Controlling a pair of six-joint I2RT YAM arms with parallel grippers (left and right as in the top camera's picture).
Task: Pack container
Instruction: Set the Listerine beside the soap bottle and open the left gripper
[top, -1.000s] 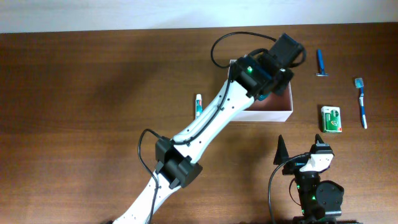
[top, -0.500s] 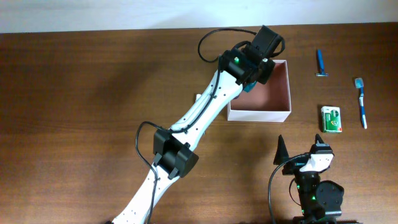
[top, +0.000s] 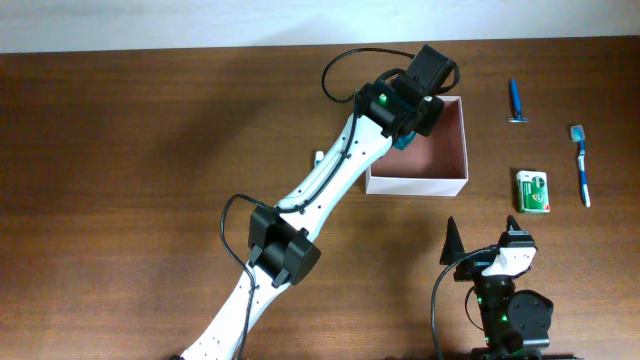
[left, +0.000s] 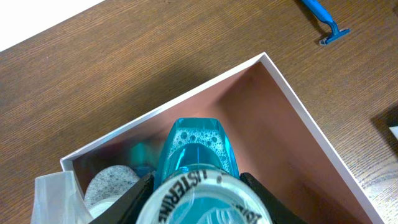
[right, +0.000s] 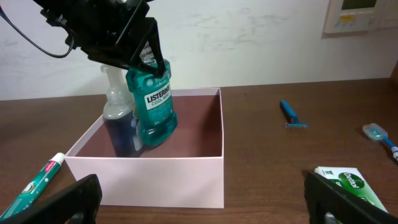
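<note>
The container (top: 448, 183) is a square white-walled box with a pinkish-brown inside; it also shows in the left wrist view (left: 292, 93) and the right wrist view (right: 155, 177). My left gripper (top: 408, 128) is shut on a teal Listerine mouthwash bottle (right: 152, 106), holding it upright inside the box's left part (left: 199, 155). A clear spray bottle with dark liquid (right: 116, 124) stands in the box beside it. My right gripper (top: 480, 245) is open and empty, raised near the table's front edge.
A blue razor (top: 516, 102), a blue toothbrush (top: 581, 165) and a green-and-white packet (top: 533, 190) lie right of the box. A toothpaste tube (right: 37, 177) lies left of the box, mostly hidden under my left arm in the overhead view.
My left gripper moved left with the mouthwash bottle, from over the box's middle to its left part, then held still. The right arm has not moved.
</note>
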